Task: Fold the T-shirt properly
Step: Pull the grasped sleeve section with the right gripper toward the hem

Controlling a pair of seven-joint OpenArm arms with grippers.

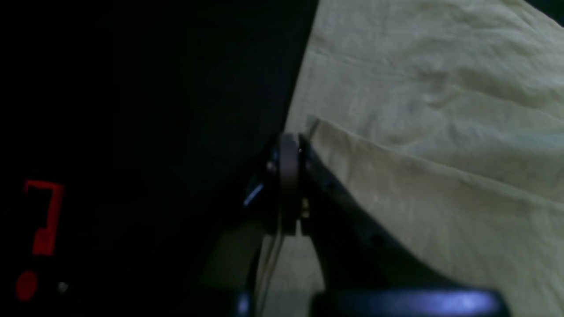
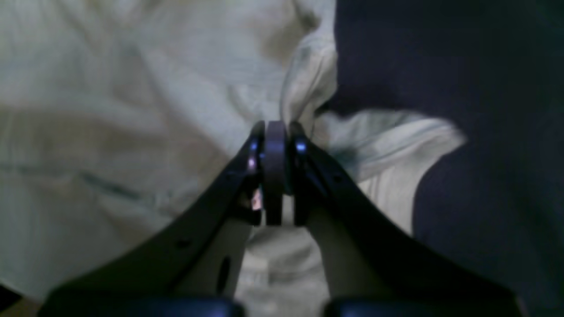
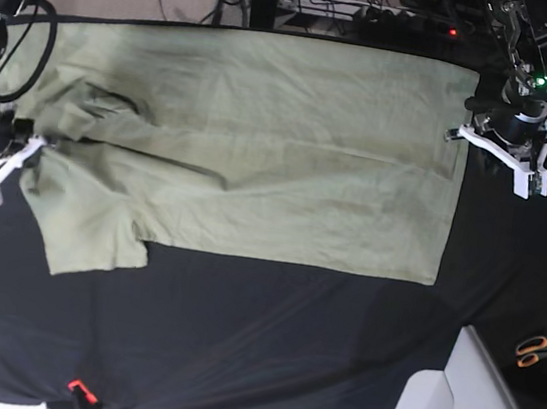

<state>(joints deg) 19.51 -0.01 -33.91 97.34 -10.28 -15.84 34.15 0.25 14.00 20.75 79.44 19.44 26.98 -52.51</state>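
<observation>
Both wrist views are showing what the base view hides: the left gripper (image 1: 288,141) is empty above the T-shirt's edge and the right gripper (image 2: 275,132) is pinching the T-shirt (image 3: 260,152), jaws fully closed, on the black cloth (image 3: 285,347).

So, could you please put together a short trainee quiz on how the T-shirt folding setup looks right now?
1. True or false: the T-shirt lies spread on a black cloth.
2. Which tool shows near the base view's right edge? A) scissors B) a stapler C) a ruler
3. Fill in: in the right wrist view, the right fingers are ___ on bunched T-shirt fabric.

Key: 1 true; 2 A; 3 shut.
</observation>
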